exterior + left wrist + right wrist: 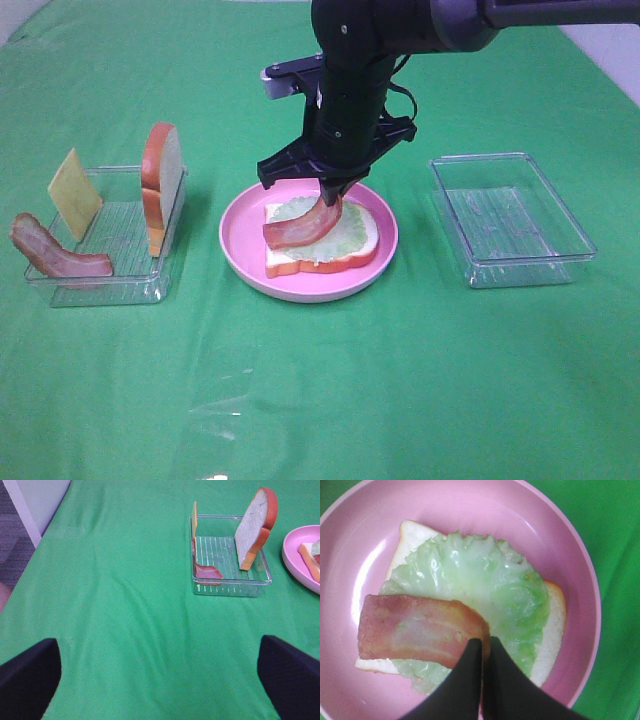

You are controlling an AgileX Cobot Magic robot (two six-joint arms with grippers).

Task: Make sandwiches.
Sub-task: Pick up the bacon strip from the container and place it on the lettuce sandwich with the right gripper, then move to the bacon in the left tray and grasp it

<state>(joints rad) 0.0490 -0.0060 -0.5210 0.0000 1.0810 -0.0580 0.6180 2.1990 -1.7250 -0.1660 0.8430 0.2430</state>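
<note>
- Sandwich (325, 250), part built, lies on the pink plate (240, 250) in the middle of the green cloth (320, 400): one bread slice (358, 258) flat, with lettuce (348, 228) on top.
- Right gripper (331, 195) pinches one end of a bacon strip (298, 230), which curves down over the lettuce.
- Left gripper (157, 647) hangs over bare cloth with its fingers spread wide, holding nothing.
- Left tray (110, 288) holds a cheese square (75, 193), a second bacon strip (55, 255) and an upright second bread slice (160, 185).
- Right tray (510, 215) sits to the right of the plate.

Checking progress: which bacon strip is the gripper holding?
The bacon strip over the lettuce, pinched by the right gripper; the other strip sits in the left tray.
</note>
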